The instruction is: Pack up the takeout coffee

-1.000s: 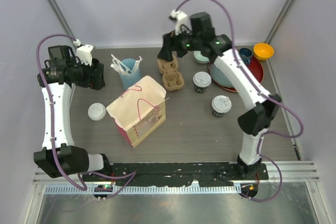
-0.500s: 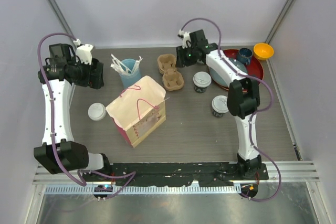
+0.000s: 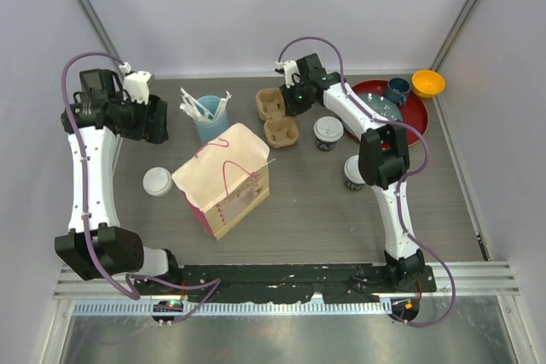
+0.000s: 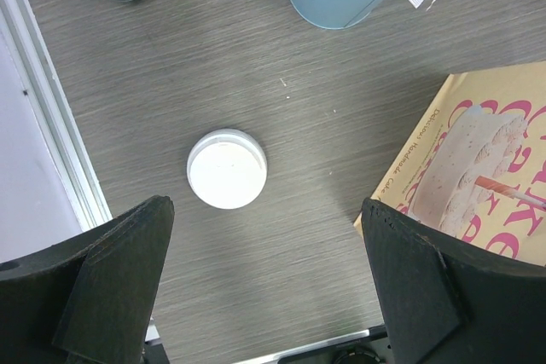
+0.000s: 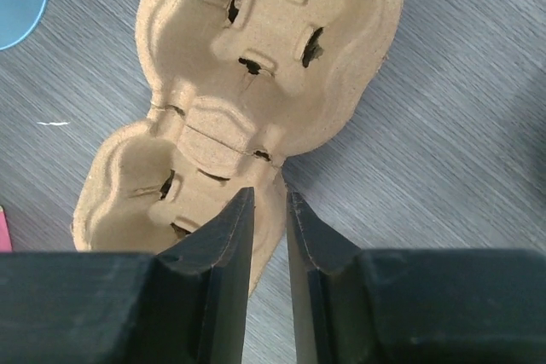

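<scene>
Moved in the last second: right pincer (image 5: 270, 198) down from above the back edge to the pulp carrier (image 5: 213, 130), jaws drawn in from wide to a narrow slit. Cups unmoved.

Two black takeout cups, white sip lids on, upright on the right half of the worktop (image 3: 307, 210). The first cup (image 3: 328, 132) just beside the carrier, on the side toward the red tray (image 3: 416, 122). The second cup (image 3: 355, 173) nearer the front edge, partly hidden behind the right arm. Neither touched, neither packed yet.

Handling, as a judgement: thin paper walls, easily crushed. Probably light, but fill unknown, so treat as full and keep upright. Lid press-fit and slick, so don't lift by it. Take hold around the body just under the lid rim, gentle squeeze.

Right side: astride the carrier's thin rim at its waist, rim inside the slit. Cannot tell whether clamped yet. Pulp probably light and fairly stiff, likely to flex if held by one edge.

Other side: left pincer (image 4: 264, 210) wide open, empty, hanging over another white lid (image 4: 226, 168) near the left edge, beside the paper bag (image 4: 478, 176).
</scene>
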You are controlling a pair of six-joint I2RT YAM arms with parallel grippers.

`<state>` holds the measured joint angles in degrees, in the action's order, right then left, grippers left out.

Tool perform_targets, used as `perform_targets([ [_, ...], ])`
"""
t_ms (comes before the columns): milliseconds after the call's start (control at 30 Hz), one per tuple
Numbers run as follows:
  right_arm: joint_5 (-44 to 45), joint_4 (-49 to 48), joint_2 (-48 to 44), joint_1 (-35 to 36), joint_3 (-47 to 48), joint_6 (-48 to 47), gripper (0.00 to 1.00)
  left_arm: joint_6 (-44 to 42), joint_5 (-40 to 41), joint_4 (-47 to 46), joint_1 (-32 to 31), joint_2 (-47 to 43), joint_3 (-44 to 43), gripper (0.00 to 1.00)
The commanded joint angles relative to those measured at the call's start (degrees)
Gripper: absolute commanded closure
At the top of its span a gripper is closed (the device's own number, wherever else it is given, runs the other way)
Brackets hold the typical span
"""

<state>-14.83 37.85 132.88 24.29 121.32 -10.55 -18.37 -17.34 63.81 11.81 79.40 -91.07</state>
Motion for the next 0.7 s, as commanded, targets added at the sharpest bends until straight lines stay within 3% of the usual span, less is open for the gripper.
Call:
perform_targets([
  [0,1.7,0.8,1.4,0.7,2.5,-4.5,0.72,0.1,-0.3,0.4,0.3,0.2,-2.6,0.04],
  [100,1.6,2.2,1.4,1.1,2.8,-7.3,0.67,0.1,-0.8,0.8,0.3,0.8,-3.4,0.04],
  [300,1.6,4.0,3.6,1.5,4.4,-8.8,0.68,-0.2,-1.8,1.5,0.3,1.1,-3.7,0.04],
  [500,3.2,4.3,3.0,1.8,4.2,-8.4,0.87,-0.8,-2.3,1.4,0.3,0.7,-3.1,0.04],
  [567,4.4,4.2,1.7,2.0,3.9,-8.1,0.88,-1.0,-2.4,1.4,0.3,0.7,-3.0,0.04],
  [667,6.3,3.6,-0.2,2.3,3.2,-7.9,0.77,-1.1,-3.0,1.7,0.3,0.8,-3.0,0.04],
])
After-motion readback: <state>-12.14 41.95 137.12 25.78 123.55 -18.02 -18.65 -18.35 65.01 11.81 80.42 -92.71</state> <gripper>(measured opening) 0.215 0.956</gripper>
